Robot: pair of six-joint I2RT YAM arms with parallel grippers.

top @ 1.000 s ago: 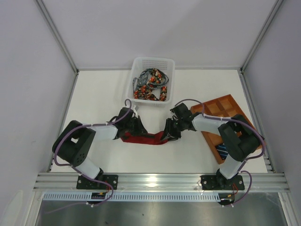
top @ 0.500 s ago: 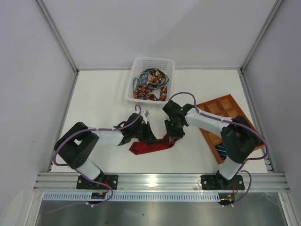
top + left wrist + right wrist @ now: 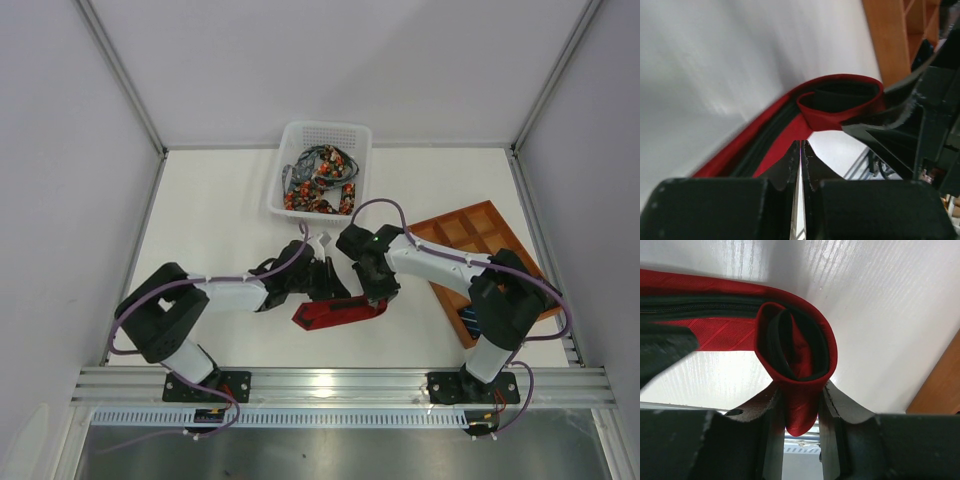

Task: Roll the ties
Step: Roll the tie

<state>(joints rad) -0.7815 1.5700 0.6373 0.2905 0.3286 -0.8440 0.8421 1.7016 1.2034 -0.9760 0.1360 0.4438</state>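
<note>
The right tool (image 3: 801,390) is clamped tight on the rolled end of the red tie (image 3: 340,312). Its two fingers squeeze the sides of the coil (image 3: 795,347), which shows a couple of turns with the dark lining inside. The left tool (image 3: 800,150) has its fingers pressed almost together. The flat run of the tie lies just beyond their tips, and only a sliver of light shows between them.

What the next turn of the roll hangs on, as I judge it, is where the loose length lies. From the coil it runs away to the robot's left, slanting slightly toward the near edge of the surface (image 3: 220,210). So the tie's long axis is roughly side to side, with the coil at its right end. The right arm owns the coil, while the left tool sits just beside it over the unrolled part.

A second ago the tie was drawn out longer between tools that stood well apart. Since then the left tool has come across toward the right one. The tie now looks shorter and lies farther right and nearer the arm bases.

The dotted ties (image 3: 320,185) sit heaped in the white basket (image 3: 300,135) at the far side. A navy tie (image 3: 472,322) rests in the tray (image 3: 480,215) off to the right.
</note>
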